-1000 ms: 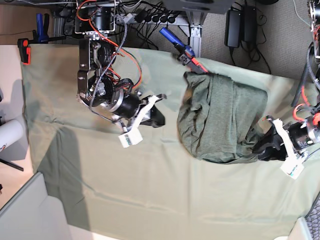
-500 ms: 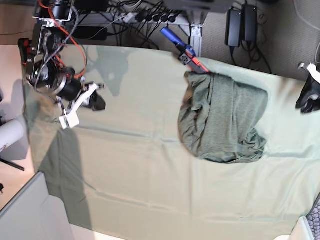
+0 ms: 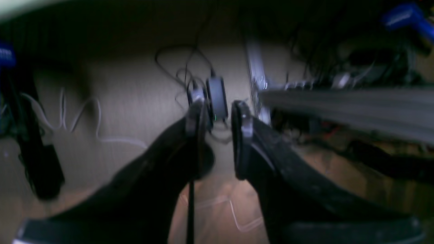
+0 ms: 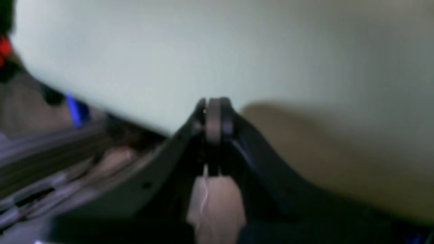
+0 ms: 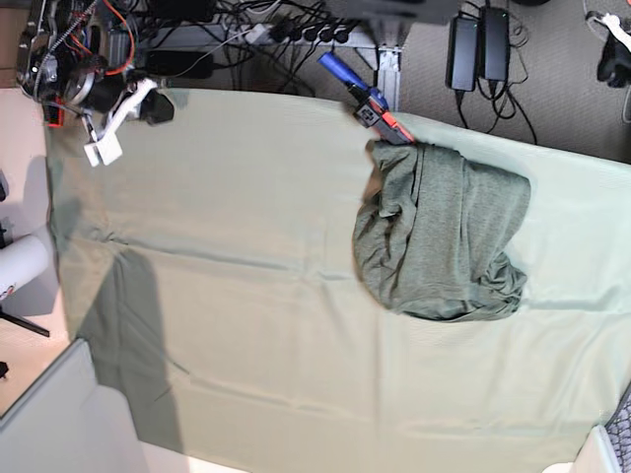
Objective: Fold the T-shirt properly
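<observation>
T-shirt (image 5: pixel 441 235): bunched on cloth, well apart from both jaws | left jaws: narrow gap, empty | right jaws: closed, empty

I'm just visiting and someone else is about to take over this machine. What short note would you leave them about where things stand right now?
Left gripper: jaws slightly apart, nothing between them, off the table over the floor cables.
Right gripper: shut, empty, at the far corner of the table cloth.
T-shirt: lying on the table cloth in a compact bundle near the blue clamp, touched by neither arm.
Done: the shirt is gathered into a rough rounded packet.
Left: the packet looks lumpy, with a bunched wad at one corner, so it probably needs smoothing or refolding before it counts as properly folded.
</observation>
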Robot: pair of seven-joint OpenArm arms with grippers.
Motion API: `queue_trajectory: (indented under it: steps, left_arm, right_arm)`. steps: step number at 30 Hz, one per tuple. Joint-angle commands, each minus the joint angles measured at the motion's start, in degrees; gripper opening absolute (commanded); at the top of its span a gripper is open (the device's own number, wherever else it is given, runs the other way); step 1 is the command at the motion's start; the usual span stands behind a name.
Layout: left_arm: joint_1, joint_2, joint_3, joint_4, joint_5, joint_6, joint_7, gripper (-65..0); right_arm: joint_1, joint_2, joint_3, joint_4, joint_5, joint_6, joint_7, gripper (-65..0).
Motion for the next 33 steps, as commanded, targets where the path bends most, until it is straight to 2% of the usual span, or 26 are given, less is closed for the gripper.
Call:
queue_trajectory:
  steps: [1, 6, 9, 10, 14, 17, 20, 22, 25, 29, 33]
  left_arm:
    - [1.51, -0.33, -0.39, 0.5, -0.46, -0.28, 0.28, -51.7]
    - [3.15, -0.48, -0.37, -2.54, -0.59, 0.13, 4.96, -51.7]
    - [3.17, -1.73, 0.39, -6.38, -0.57, 3.41, 6.1, -51.7]
    - [3.15, -2.56, 1.27, -8.15, -0.57, 3.58, 6.6, -51.8]
    - [2.86, -6.62, 9.55, -17.29, 1.57, 3.61, 5.4, -51.9]
    - [1.38, -9.16, 19.32, -24.02, 7.78, 8.02, 1.86, -51.9]
    - [-3.04, -9.77, 28.48, -31.17, 14.97, 12.81, 0.11, -51.9]
    - [-6.78, -9.75, 33.73, -36.87, 18.38, 14.86, 0.04, -51.9]
    - [-13.27, -9.73, 40.54, -46.77, 21.49, 17.25, -0.98, -53.7]
    - [-23.02, -9.01, 47.93, -60.83, 21.92, 17.49, -4.31, -55.3]
    - [-31.56, -5.77, 52.09, -73.5, 21.92, 17.49, -4.76, -55.3]
  right_arm:
    - [-1.29, 1.29, 0.63, 0.83, 0.98, 1.09, -0.24, -65.0]
    - [-8.81, 1.07, 0.63, 0.76, 0.98, 1.07, -1.9, -65.0]
    - [-13.38, 0.7, 0.63, 0.76, 0.96, 1.07, -2.16, -65.0]
    - [-14.78, 0.24, 0.63, 0.76, 0.94, 1.05, -2.32, -65.0]
    - [-19.04, -2.51, 0.61, 0.46, 0.96, 1.05, -2.97, -65.0]
    - [-20.37, -4.44, 0.44, -1.53, 0.7, 1.05, -3.37, -65.0]
    - [-20.06, -5.75, 0.33, -6.32, 0.28, 1.01, -3.32, -65.0]
    - [-19.52, -6.43, -0.28, -10.32, -0.28, 0.59, -3.34, -65.0]
    - [-17.97, -6.82, -2.8, -17.51, -4.42, 0.52, -3.56, -65.0]
    - [-13.05, -6.8, -7.76, -29.2, -9.33, -0.04, -3.23, -65.0]
    - [-5.81, -6.82, -12.68, -39.93, -12.72, -0.44, -0.44, -65.0]
